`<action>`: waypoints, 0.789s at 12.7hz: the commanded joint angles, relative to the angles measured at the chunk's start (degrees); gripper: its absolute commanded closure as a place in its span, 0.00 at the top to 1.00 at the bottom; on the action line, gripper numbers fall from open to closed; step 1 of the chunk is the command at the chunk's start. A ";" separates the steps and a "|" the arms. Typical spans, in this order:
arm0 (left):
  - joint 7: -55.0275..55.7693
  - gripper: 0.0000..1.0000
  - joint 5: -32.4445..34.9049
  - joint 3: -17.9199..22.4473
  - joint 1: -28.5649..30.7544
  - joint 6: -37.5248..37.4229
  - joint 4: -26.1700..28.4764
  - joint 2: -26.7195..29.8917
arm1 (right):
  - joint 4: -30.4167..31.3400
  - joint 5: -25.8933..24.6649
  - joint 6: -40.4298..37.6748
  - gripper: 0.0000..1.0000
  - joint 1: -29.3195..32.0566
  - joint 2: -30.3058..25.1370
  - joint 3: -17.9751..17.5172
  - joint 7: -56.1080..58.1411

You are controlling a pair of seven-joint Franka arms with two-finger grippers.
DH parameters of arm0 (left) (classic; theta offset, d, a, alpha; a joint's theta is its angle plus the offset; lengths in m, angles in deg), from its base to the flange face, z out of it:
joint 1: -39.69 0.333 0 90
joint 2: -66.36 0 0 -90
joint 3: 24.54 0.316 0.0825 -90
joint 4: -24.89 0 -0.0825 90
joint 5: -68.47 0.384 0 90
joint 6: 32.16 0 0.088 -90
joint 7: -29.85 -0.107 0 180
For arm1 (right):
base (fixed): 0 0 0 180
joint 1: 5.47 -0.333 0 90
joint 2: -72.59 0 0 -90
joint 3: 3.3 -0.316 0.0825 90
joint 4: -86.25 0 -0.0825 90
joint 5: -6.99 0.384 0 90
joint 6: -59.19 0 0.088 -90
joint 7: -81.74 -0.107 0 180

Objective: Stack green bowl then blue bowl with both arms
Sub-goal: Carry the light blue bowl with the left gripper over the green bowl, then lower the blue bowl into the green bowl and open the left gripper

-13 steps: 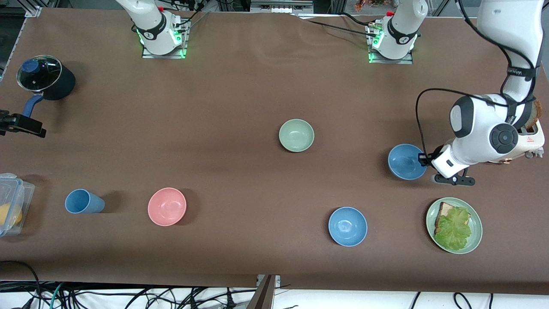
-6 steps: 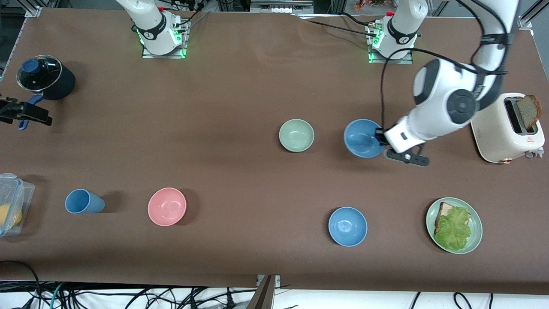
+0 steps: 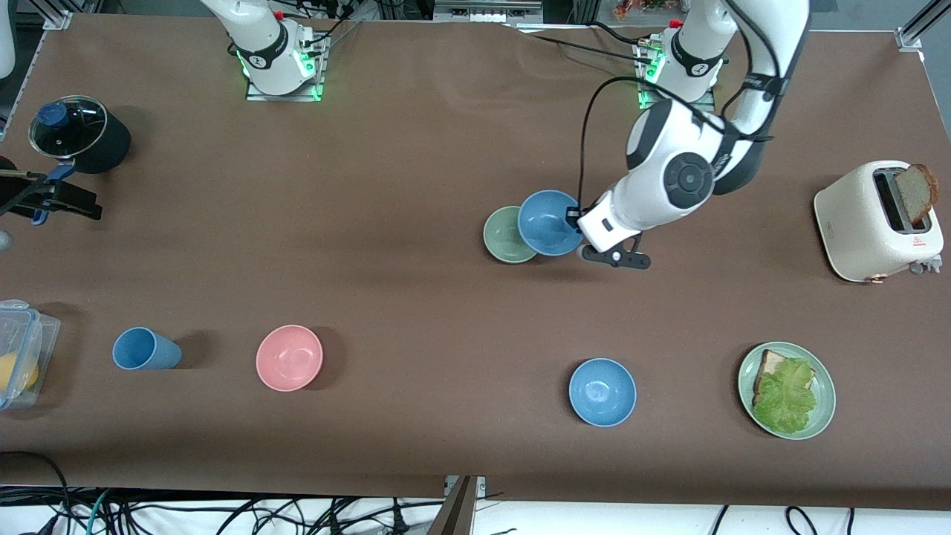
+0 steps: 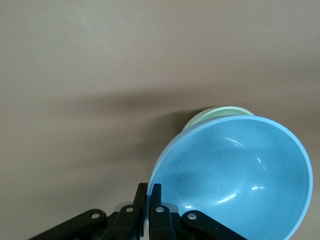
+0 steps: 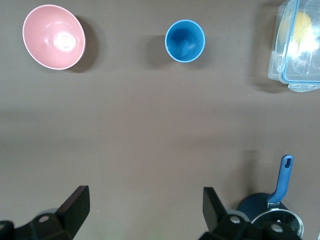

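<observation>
My left gripper [image 3: 579, 220] [image 4: 149, 188] is shut on the rim of a blue bowl [image 3: 548, 221] [image 4: 235, 180] and holds it in the air. The bowl overlaps the edge of the pale green bowl [image 3: 500, 236] [image 4: 216, 113], which stands on the table mid-way between the arms and is partly hidden under it. A second blue bowl [image 3: 602, 391] stands nearer the front camera. Over the right arm's end of the table, beside the pot's handle, my right gripper [image 3: 68, 200] [image 5: 146, 200] hangs open with nothing between its fingers.
A pink bowl [image 3: 289, 357] [image 5: 53, 36], a blue cup [image 3: 145, 349] [image 5: 185, 40] and a clear container [image 3: 18, 353] [image 5: 299, 47] stand toward the right arm's end, with a lidded pot [image 3: 78, 134]. A toaster [image 3: 877, 219] and a green plate of toast and lettuce [image 3: 823, 416] are at the left arm's end.
The left arm has carried the blue bowl from beside the toaster toward the green bowl, until it overlaps it. The right gripper has drifted slightly, staying near the pot handle.
</observation>
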 commanded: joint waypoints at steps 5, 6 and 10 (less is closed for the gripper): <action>5.51 0.00 -1.24 0.47 -6.67 7.52 -2.48 -6.66 | 0.25 0.88 0.36 1.00 -0.67 -0.31 0.06 0.21; 5.60 0.00 -1.24 0.47 -6.77 7.52 -2.48 -6.84 | 0.25 0.88 0.36 1.00 -0.67 -0.31 0.06 0.21; 5.08 0.00 -0.63 0.47 -7.21 7.44 -1.78 -7.63 | 0.25 0.88 0.36 1.00 -0.67 -0.31 0.06 0.21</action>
